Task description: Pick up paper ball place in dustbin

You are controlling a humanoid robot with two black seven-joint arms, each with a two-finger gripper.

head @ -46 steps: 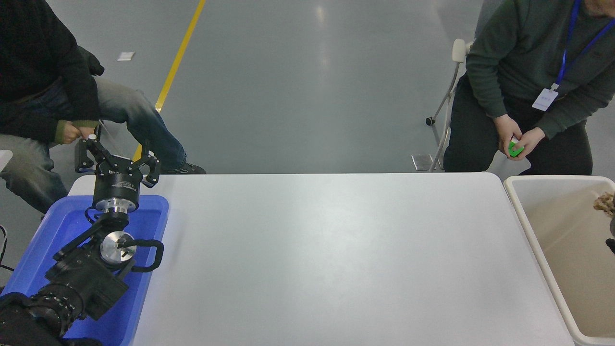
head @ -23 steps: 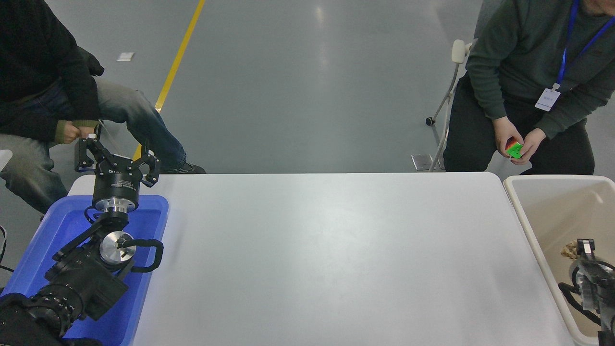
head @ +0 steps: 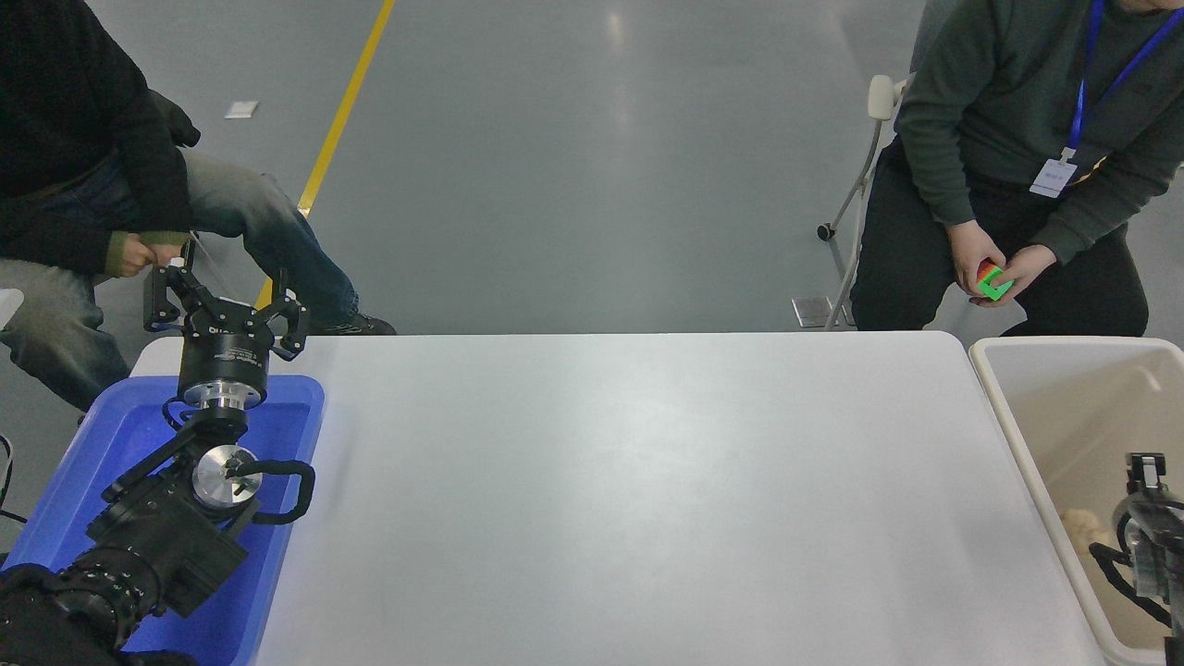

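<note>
The paper ball (head: 1084, 529), a tan crumpled wad, lies loose on the floor of the off-white dustbin (head: 1017, 435) at the table's right end. My right gripper (head: 1154, 470) comes in at the right edge and hangs over the bin, just right of and above the ball, apart from it. It is open and empty, and partly cut off by the picture's edge. My left gripper (head: 225, 301) is parked at the left, open and empty.
A bright blue bin (head: 296, 407) sits at the table's left end under my left arm. One person sits at the far left. Another at the far right holds a coloured cube (head: 992, 280) just beyond the dustbin. A chair (head: 865, 185) stands beside them.
The paper ball left my right gripper and dropped to the dustbin floor. The right gripper came into view over the bin and moved slightly right. The left arm has not moved.
</note>
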